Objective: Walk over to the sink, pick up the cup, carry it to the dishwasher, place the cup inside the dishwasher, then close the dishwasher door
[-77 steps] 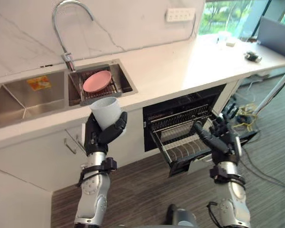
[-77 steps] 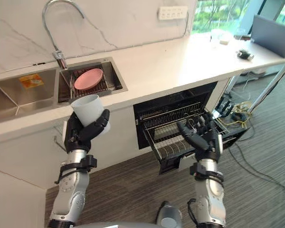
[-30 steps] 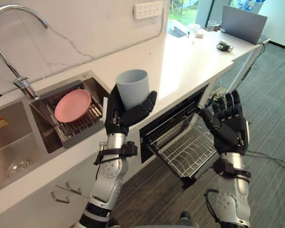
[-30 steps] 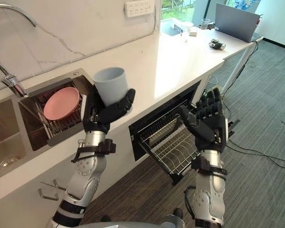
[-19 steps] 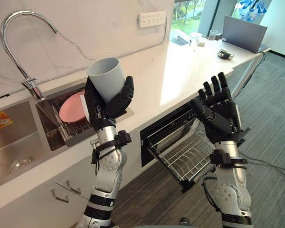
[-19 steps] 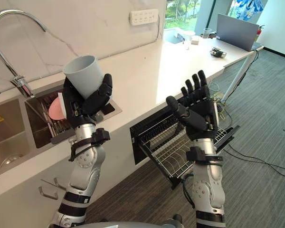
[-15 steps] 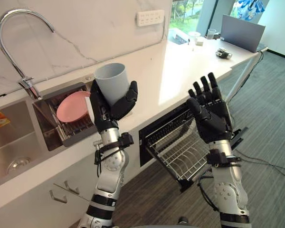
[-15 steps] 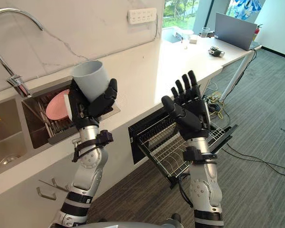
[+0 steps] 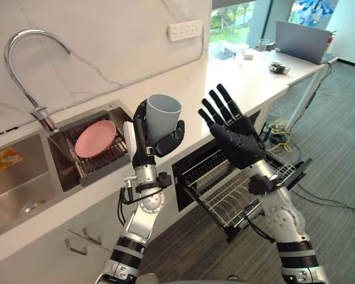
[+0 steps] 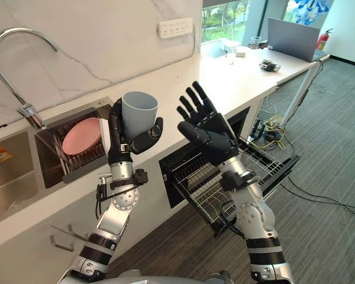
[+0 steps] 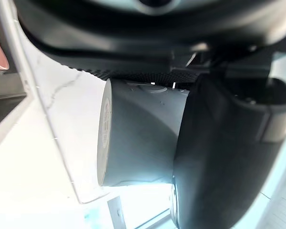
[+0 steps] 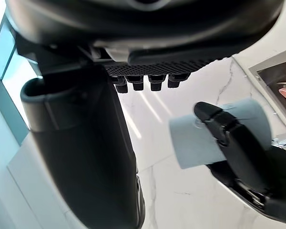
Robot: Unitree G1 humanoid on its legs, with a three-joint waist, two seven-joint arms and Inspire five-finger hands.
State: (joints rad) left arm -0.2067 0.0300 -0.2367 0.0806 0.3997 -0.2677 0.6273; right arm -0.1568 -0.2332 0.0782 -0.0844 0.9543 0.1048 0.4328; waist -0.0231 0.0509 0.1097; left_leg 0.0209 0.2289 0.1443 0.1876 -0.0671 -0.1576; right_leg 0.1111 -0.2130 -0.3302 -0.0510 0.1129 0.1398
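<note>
I hold a pale grey-blue cup (image 9: pixel 162 116) upright at chest height, my left hand (image 9: pixel 145 142) shut round its lower body, above the counter's front edge. The left wrist view shows the cup (image 11: pixel 138 138) pressed against the palm. My right hand (image 9: pixel 234 133) is raised beside the cup, open, fingers spread, a short gap from it. Below it the dishwasher (image 9: pixel 236 177) stands open with its wire rack (image 9: pixel 231 195) pulled out and its door (image 9: pixel 287 171) folded down. The sink (image 9: pixel 65 160) lies to the left under the curved tap (image 9: pixel 29 71).
A pink plate (image 9: pixel 95 138) rests on a wire drainer in the sink's right basin. The white counter (image 9: pixel 225 89) runs right to a laptop (image 9: pixel 300 40) and small items. Cabinet handles (image 9: pixel 83 239) stick out below the sink. Grey floor (image 9: pixel 337 154) stretches right of the open door.
The right hand has risen and swung left, close beside the cup. The left hand keeps the cup, held a little higher and more central. The camera has shifted.
</note>
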